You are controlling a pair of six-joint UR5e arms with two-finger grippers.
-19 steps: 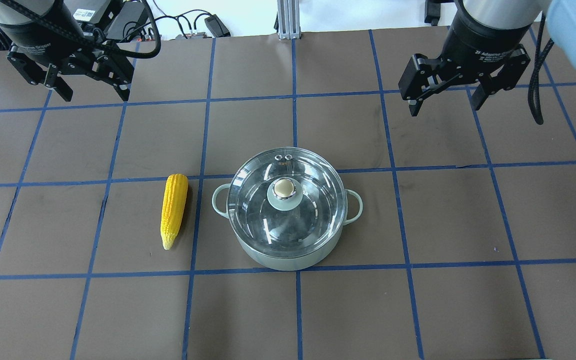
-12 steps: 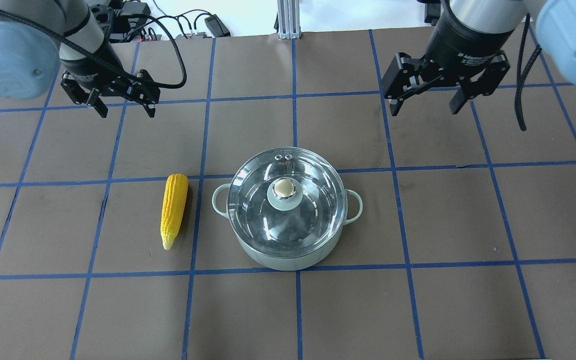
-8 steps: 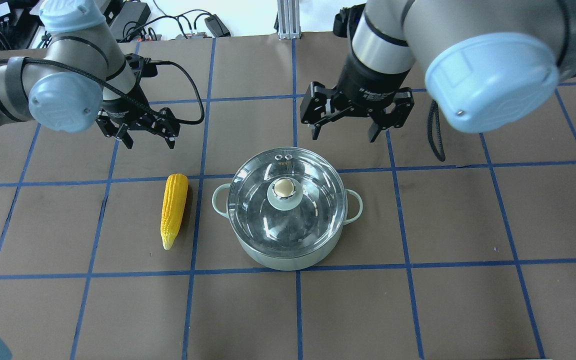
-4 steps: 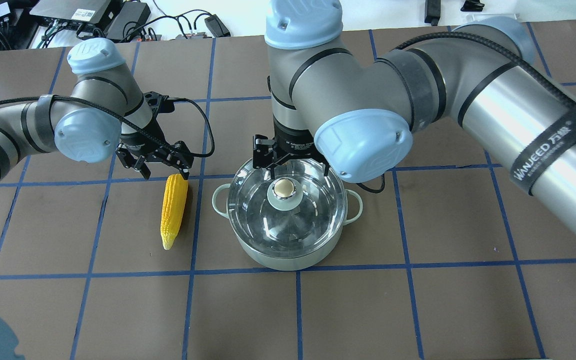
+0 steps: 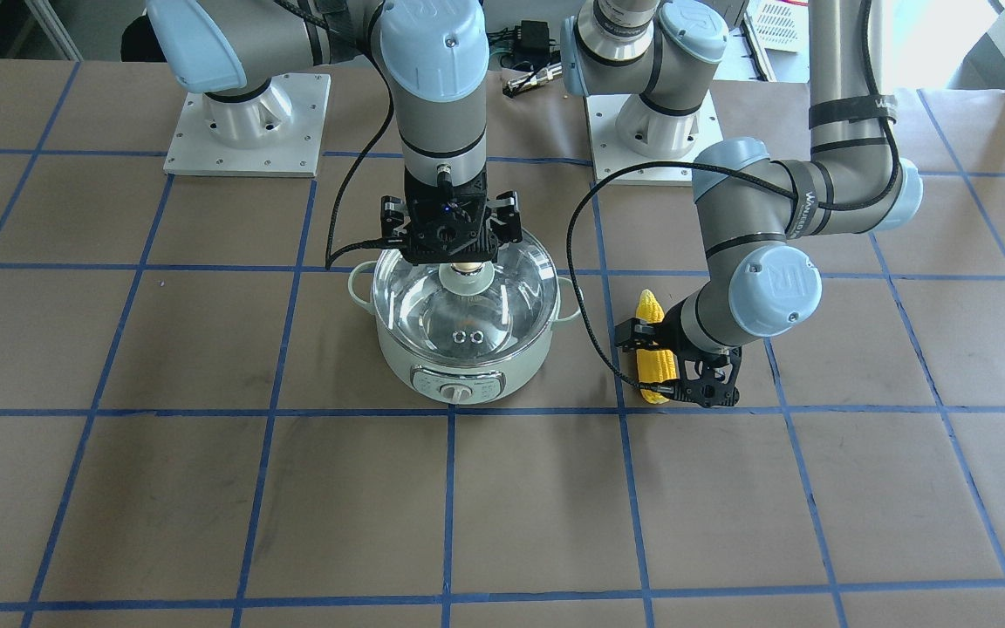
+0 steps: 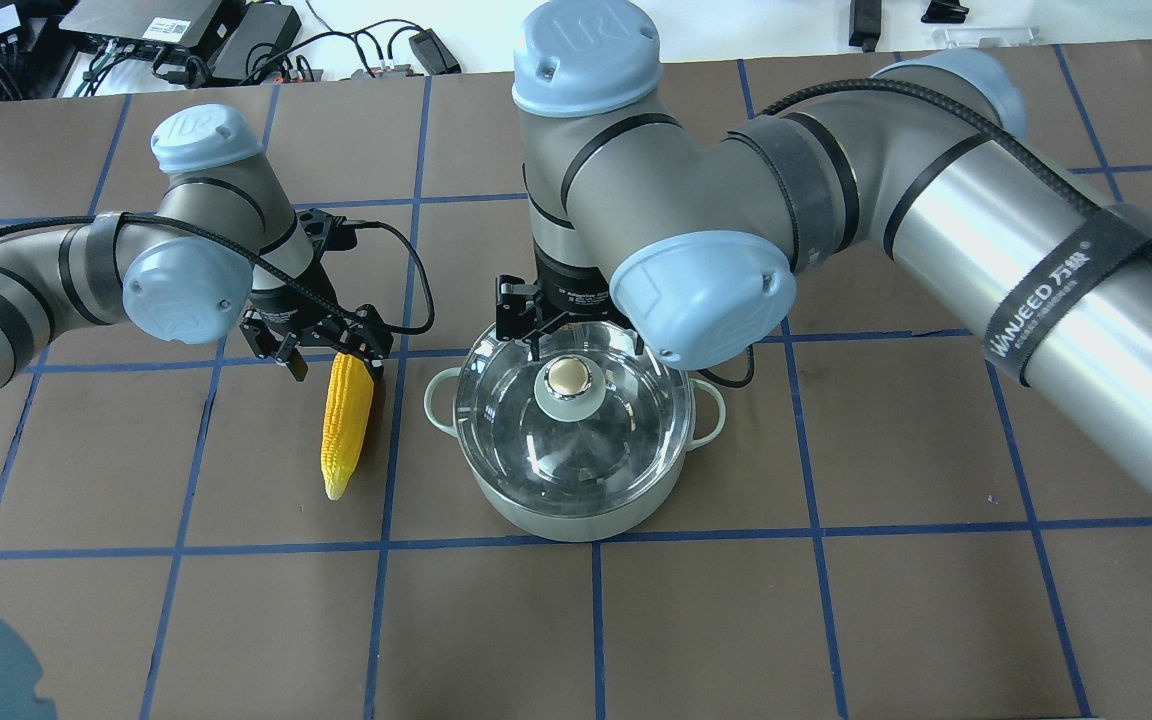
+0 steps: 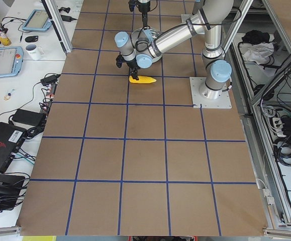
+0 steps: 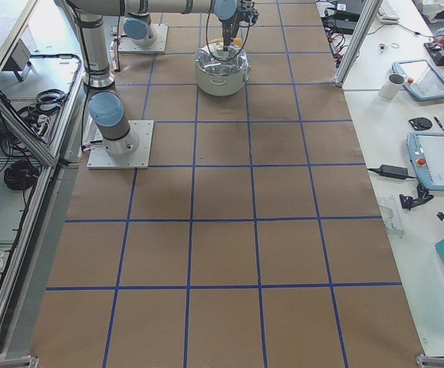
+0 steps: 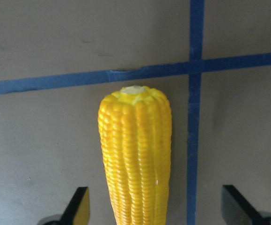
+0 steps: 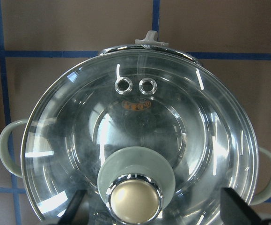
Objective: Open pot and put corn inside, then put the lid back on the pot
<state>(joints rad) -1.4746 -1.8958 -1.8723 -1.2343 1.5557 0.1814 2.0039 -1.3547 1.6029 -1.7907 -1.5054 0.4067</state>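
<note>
Corn (image 5: 651, 353) lies flat on the worktop (image 5: 206, 523) in the front-facing view, towards the end on the robot's left, with the left gripper (image 5: 675, 371) lowered over it. Nearer the middle stands the pot (image 5: 433, 371), its dial turned to the operators' edge, with the lid (image 5: 502, 301) seated on it and the right gripper (image 5: 452, 255) just above the knob (image 5: 466, 277). From overhead we see the left gripper (image 6: 336, 366) straddling the blunt end of the corn (image 6: 346, 430), whose tapered tip points to the robot's edge. The pot (image 6: 536, 522) sits just beside it, the two apart, and the lid (image 6: 576, 450) covers it. The right gripper (image 6: 576, 345) is partly hidden by its own arm there. In the left side view the corn (image 7: 142, 79) shows small at the far end of the worktop, under the near arm. In the right side view the pot (image 8: 222, 77) is also far off (too small for finger detail). The left wrist camera shows the corn (image 9: 135, 159) running between two spread fingertips (image 9: 79, 208), which stand clear of it on both sides, beside a blue tape line (image 9: 194, 140). The right wrist camera shows the lid (image 10: 140, 117) closed on the pot (image 10: 6, 140), with the spread fingertips (image 10: 238, 206) flanking the knob (image 10: 133, 197) without touching it.
</note>
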